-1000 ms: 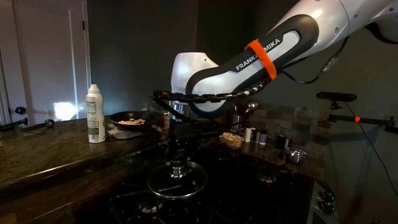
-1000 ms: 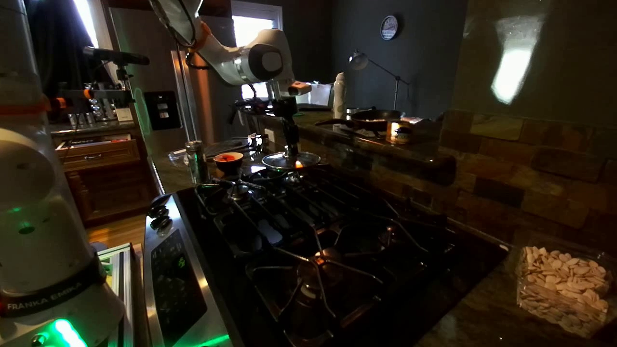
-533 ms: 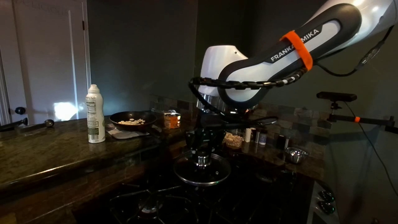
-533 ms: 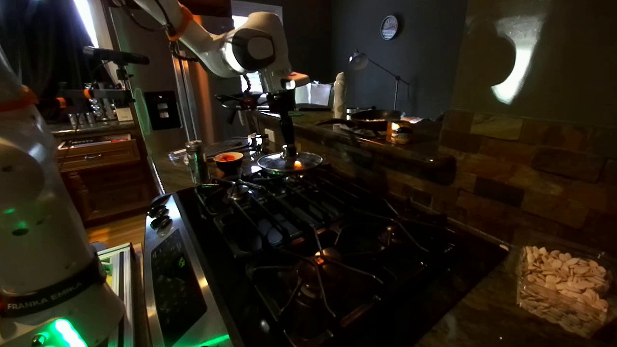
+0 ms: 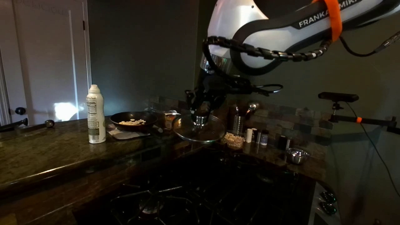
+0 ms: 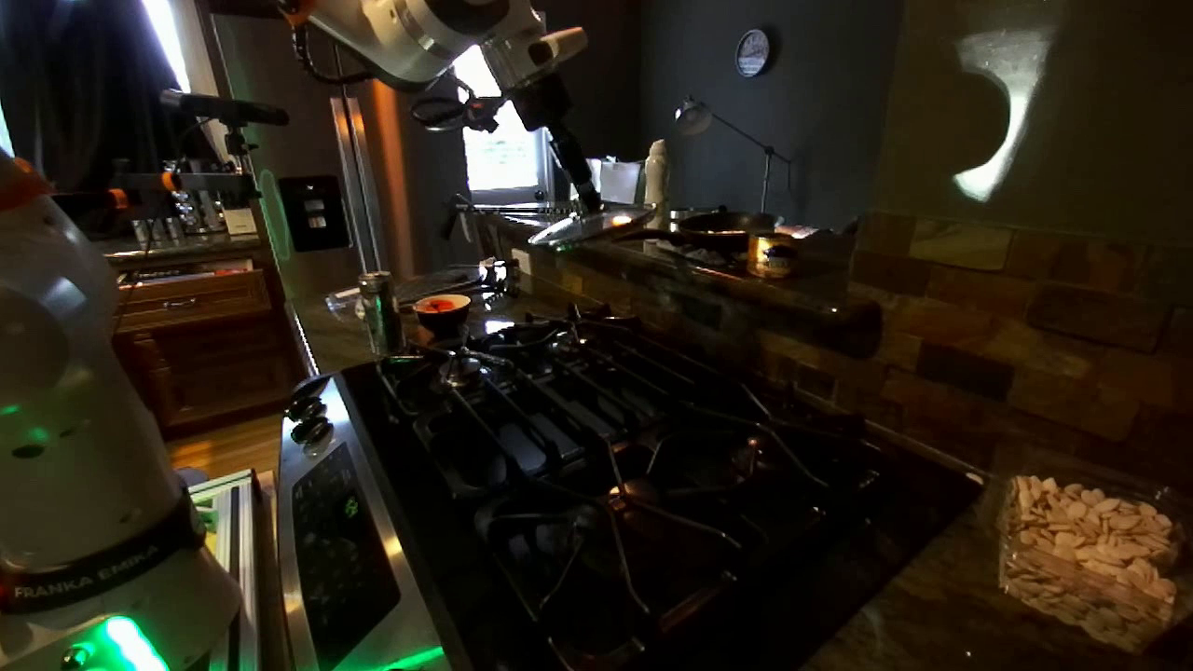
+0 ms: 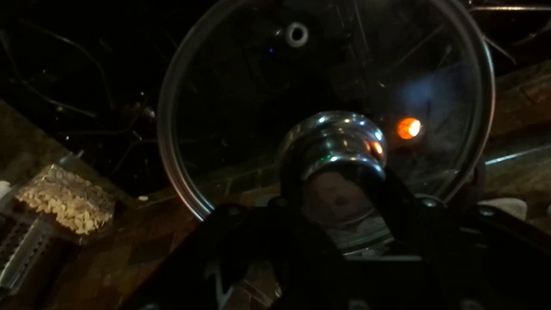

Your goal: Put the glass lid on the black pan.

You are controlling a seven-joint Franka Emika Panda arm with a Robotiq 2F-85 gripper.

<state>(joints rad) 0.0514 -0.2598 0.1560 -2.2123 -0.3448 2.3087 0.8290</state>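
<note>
My gripper (image 5: 200, 115) is shut on the shiny knob (image 7: 340, 133) of the glass lid (image 5: 207, 134). The fingers sit on both sides of the knob in the wrist view. The lid hangs in the air above the stove, tilted, at about the height of the raised counter; it also shows in an exterior view (image 6: 570, 231). The black pan (image 5: 134, 127) rests on a cloth on the raised counter, with pale pieces inside. In an exterior view the pan (image 6: 699, 229) is beyond and right of the lid, and the lid partly covers its handle.
A white bottle (image 5: 96, 117) stands beside the pan, and an orange-brown container (image 6: 772, 255) is on its other side. The raised counter's edge (image 5: 47, 172) borders the stove (image 6: 559, 410). A box of pale pieces (image 5: 233, 140) and small jars stand behind the stove.
My gripper and the lid have moved up from low over the stove to counter height. They first shifted right in an exterior view. The lid is now more tilted. The pan has not moved.
</note>
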